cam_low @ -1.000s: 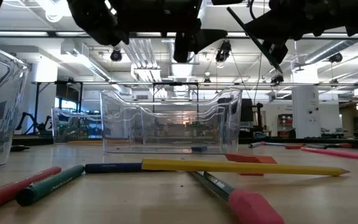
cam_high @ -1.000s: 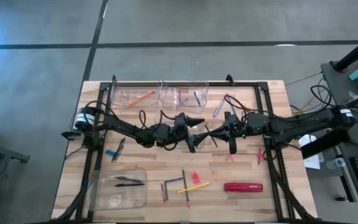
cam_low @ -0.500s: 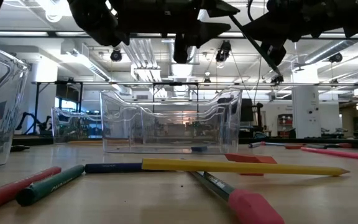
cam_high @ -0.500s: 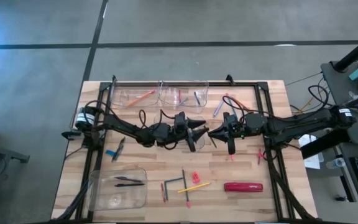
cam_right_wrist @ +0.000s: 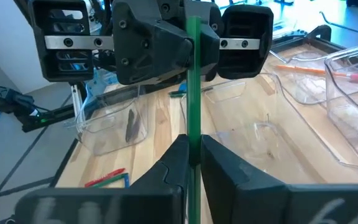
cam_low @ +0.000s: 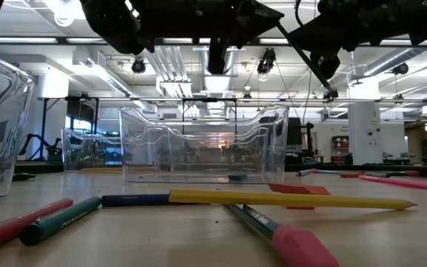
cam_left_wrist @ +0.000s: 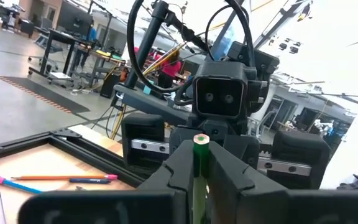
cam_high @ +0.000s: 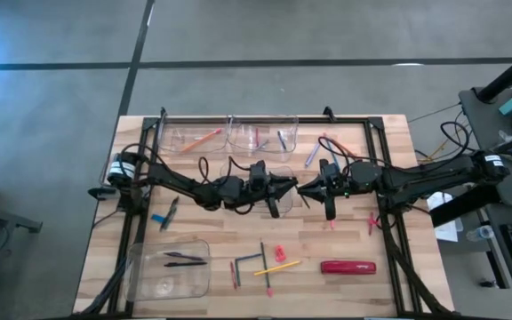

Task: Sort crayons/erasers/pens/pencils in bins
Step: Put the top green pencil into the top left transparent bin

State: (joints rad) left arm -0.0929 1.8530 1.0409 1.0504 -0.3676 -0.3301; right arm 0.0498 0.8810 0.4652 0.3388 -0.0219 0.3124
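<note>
A green pencil [cam_right_wrist: 194,81] hangs in the air over the table's middle, spanning the gap between my two grippers. My left gripper [cam_high: 290,184] comes from the table's left and is shut on one end of it. My right gripper [cam_high: 306,188] comes from the right and is shut on its shaft. Two clear bins [cam_high: 194,138] [cam_high: 263,135] stand along the far edge. A third bin [cam_right_wrist: 253,134] sits under the grippers, and another [cam_high: 169,267] stands near left. A red eraser [cam_high: 280,252] and a yellow pencil [cam_high: 278,266] lie near the front. My left gripper pinches the green pencil between its two fingers just below its cut end [cam_left_wrist: 200,149], which sticks out past the fingertips. The fingers come about level from the table's left. The pencil is clear of the table. My right gripper pinches the pencil's shaft [cam_right_wrist: 194,140] between its two fingers, coming level from the table's right. The pencil runs steeply across the fingers, up to the left gripper's fingers [cam_right_wrist: 166,46]. It is lifted clear above the middle bin.
A large red oblong object [cam_high: 348,266] lies near right. Loose sticks lie at the front middle [cam_high: 261,267] and near the right rail [cam_high: 373,222]. The near-left bin holds dark pens [cam_high: 185,259]; the far-left bin holds an orange pencil [cam_high: 204,139]. A black frame [cam_high: 265,116] rims the table.
My left gripper's fingers stood wide apart around the pencil's end a second ago and have since shut on it. Both arms have kept their places, and the pencil has stayed where it was, with the right gripper still on it.
</note>
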